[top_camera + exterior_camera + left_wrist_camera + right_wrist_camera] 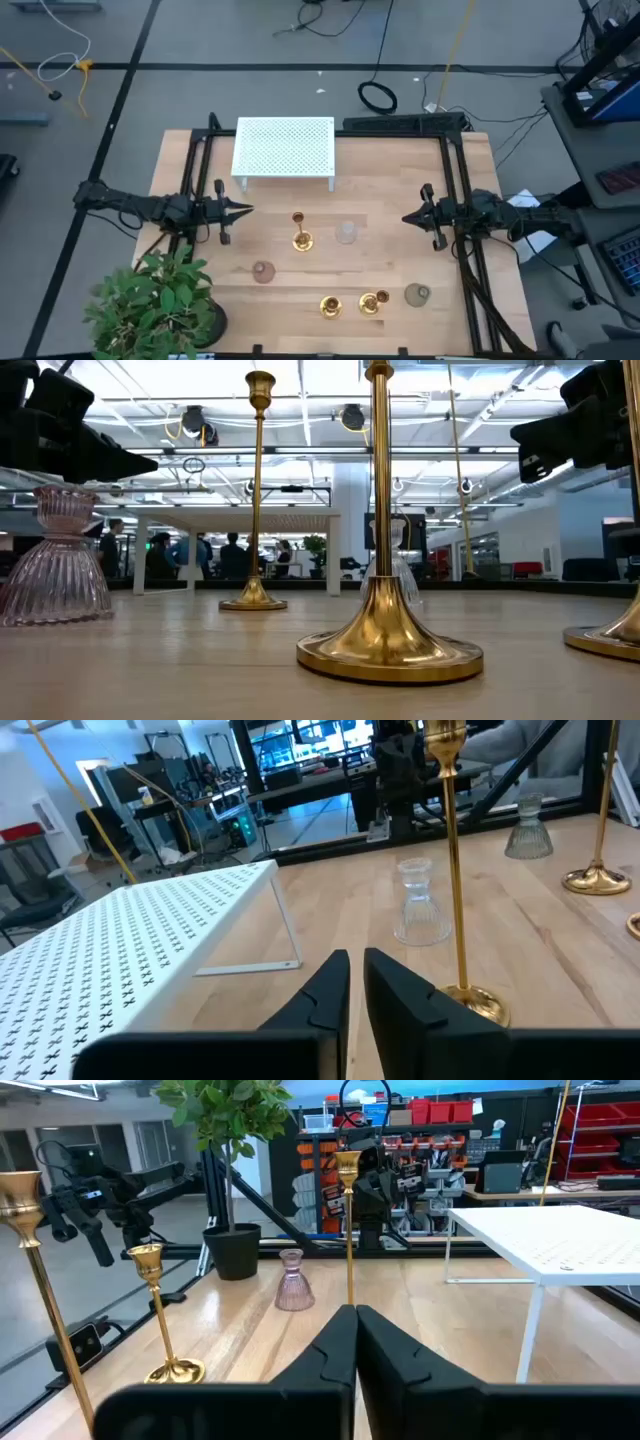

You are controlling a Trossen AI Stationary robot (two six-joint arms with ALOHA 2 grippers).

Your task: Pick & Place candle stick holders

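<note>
Glossy gold metal candle stick holders [301, 239] stand on a smooth wood table [390, 210].

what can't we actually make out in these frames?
- Low view: the nearest gold candlestick loses its top cup at the upper edge; another gold base is cut by the right edge.
- Left wrist view: the near candlestick has part of its base behind the left gripper.
- High view: the clear glass holder is too faint to see its shape.
</note>
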